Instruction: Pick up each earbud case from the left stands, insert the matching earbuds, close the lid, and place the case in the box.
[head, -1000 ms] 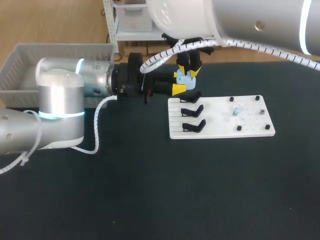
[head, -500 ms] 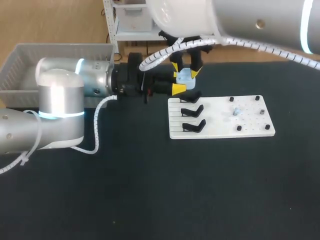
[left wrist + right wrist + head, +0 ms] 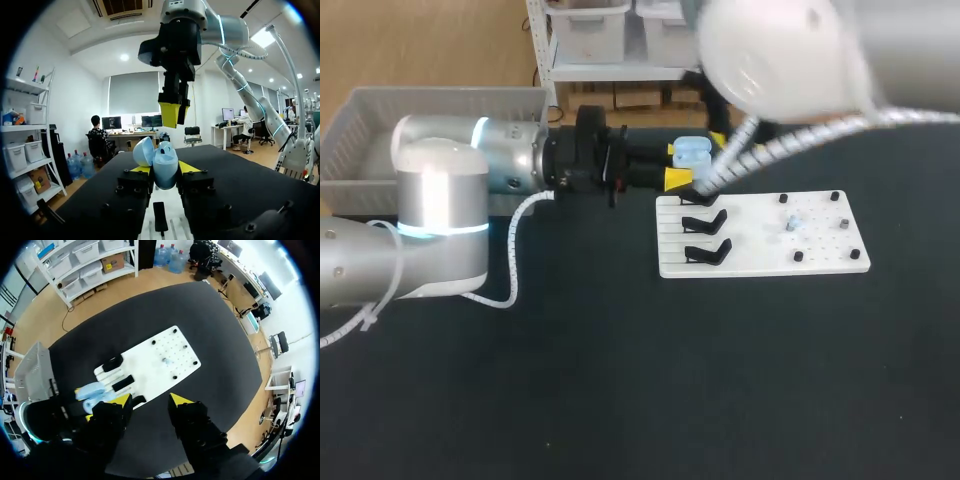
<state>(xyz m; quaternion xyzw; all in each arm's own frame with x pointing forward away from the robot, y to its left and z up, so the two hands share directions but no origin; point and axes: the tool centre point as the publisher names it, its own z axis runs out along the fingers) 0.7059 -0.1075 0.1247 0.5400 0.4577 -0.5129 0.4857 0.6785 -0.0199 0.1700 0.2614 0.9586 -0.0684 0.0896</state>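
My left gripper point(image 3: 677, 165) is shut on a light blue earbud case point(image 3: 693, 153), held just beyond the white board's point(image 3: 770, 245) far left corner. In the left wrist view the case point(image 3: 160, 164) sits between the yellow-tipped fingers point(image 3: 188, 167) with its lid swung open. My right gripper point(image 3: 172, 114) hangs just to the right of the case, a little higher. From its own wrist view, the right gripper point(image 3: 150, 399) is open and empty, beside the case point(image 3: 92, 391) and higher than the board point(image 3: 150, 367). A small pale earbud point(image 3: 792, 223) lies on the board among black pegs.
Three black stands point(image 3: 705, 222) line the board's left side. A grey basket point(image 3: 380, 120) sits at the table's far left, behind my left arm. Dark tabletop stretches in front of the board.
My right gripper was down at the case; it has opened, let go and moved off to the right of it. The left gripper has kept still with the case.
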